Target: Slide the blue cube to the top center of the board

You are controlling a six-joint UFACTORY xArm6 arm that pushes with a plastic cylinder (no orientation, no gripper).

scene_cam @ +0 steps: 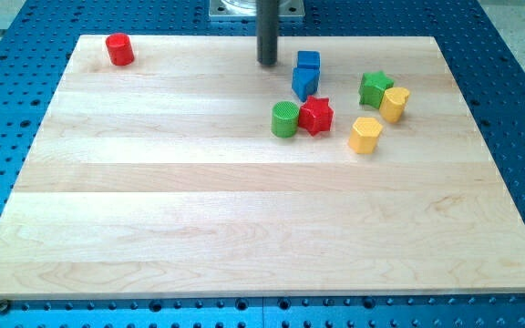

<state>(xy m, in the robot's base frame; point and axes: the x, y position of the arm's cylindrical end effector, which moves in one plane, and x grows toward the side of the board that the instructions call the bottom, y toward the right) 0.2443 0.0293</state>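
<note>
A pale wooden board [244,200] lay on a blue perforated table [518,91], with a grey metal mount [231,7] visible past the board's top edge. The arm carried no fingers, only a straight dark rod; nothing was grasped. The rod's tip [268,62] rested on the board near the middle of the top edge, just to the left of the blue cube [308,61] and apart from it.

The blue cube sat close to the top edge, slightly right of center. It was a saturated blue, its top face lighter than its sides. Directly below it, touching or nearly so, stood a second blue block [304,83], with a pointed lower end; its exact shape could not be made out.

Further down sat a green cylinder [285,119] touching a red star [316,115]. Toward the right edge were a green star [375,88], a yellow block [395,103] beside it, and a yellow hexagonal block [365,135] below. A red cylinder [119,49] stood alone in the top left corner.
</note>
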